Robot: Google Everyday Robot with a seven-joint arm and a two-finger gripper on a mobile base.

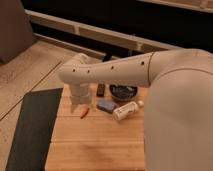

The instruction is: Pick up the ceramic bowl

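The ceramic bowl (123, 92) is round, shallow and dark, with a bluish-grey inside. It sits at the back of the wooden table (95, 145), and its far rim is hidden behind my white forearm (112, 71). My arm reaches from the right across the frame and bends down at the left. My gripper (79, 104) hangs below the wrist over the table's back left part, about a bowl's width to the left of the bowl and apart from it.
A flat blue-grey block (105, 105) lies in front of the bowl. A white bottle (127, 110) lies on its side to the block's right. A small orange item (85, 112) lies below the gripper. A small dark object (100, 89) is left of the bowl. A black mat (31, 125) covers the floor on the left.
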